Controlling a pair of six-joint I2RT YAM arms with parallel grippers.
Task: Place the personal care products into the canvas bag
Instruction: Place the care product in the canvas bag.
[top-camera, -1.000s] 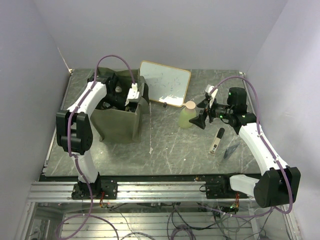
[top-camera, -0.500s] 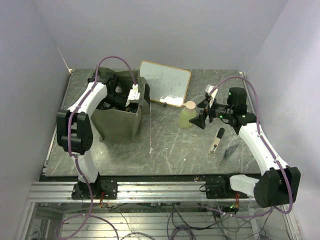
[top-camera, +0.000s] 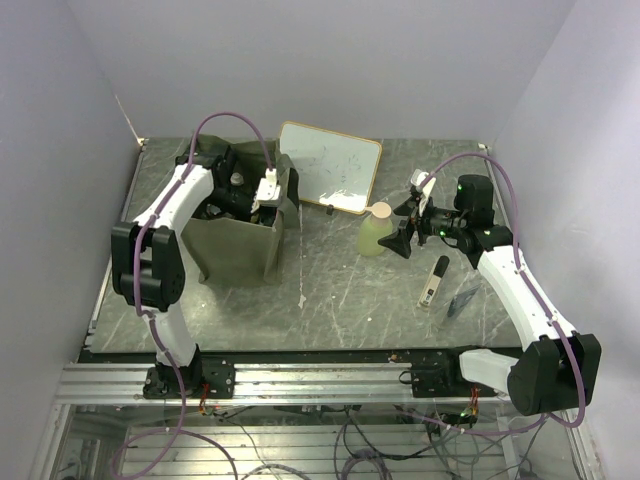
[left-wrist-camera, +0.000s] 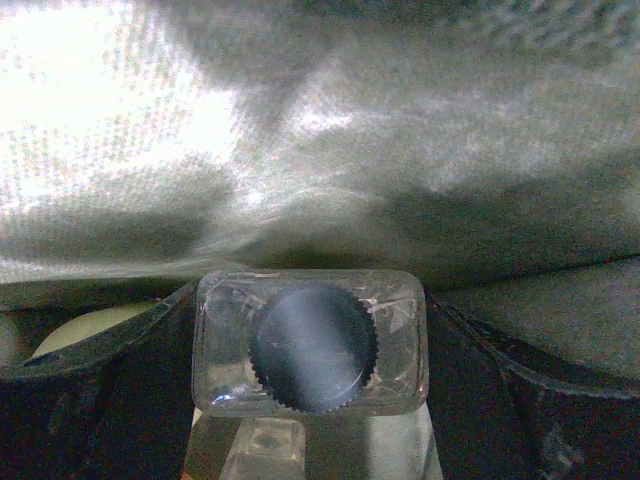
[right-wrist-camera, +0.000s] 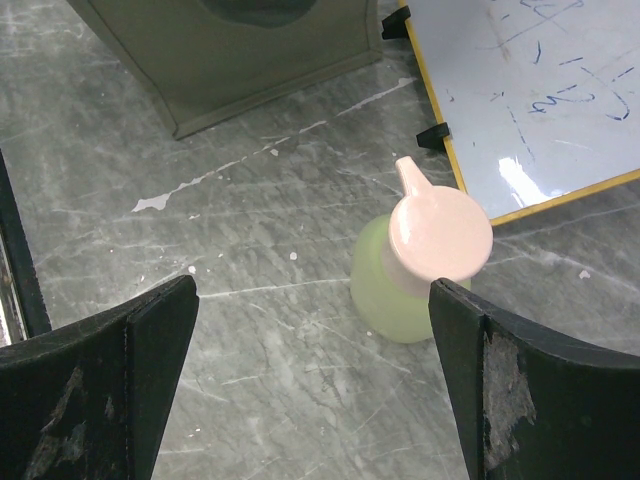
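Two fingers (left-wrist-camera: 100, 400) of our left gripper (left-wrist-camera: 312, 390) squeeze the clear bottle (left-wrist-camera: 312, 340) inside the canvas bag (top-camera: 235, 245), at 10 o'clock on the table (top-camera: 330, 290). We should let go low and softly so it lands standing. Our right gripper (right-wrist-camera: 312, 330) hangs spread wide beside the green bottle (right-wrist-camera: 430, 240).

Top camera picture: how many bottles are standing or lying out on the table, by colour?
Green bottle with pink cap: 1
Cream-white bottle with black cap, lying down: 1
Total: 2
Not counted: the held clear bottle in the left gripper, inside the canvas bag.
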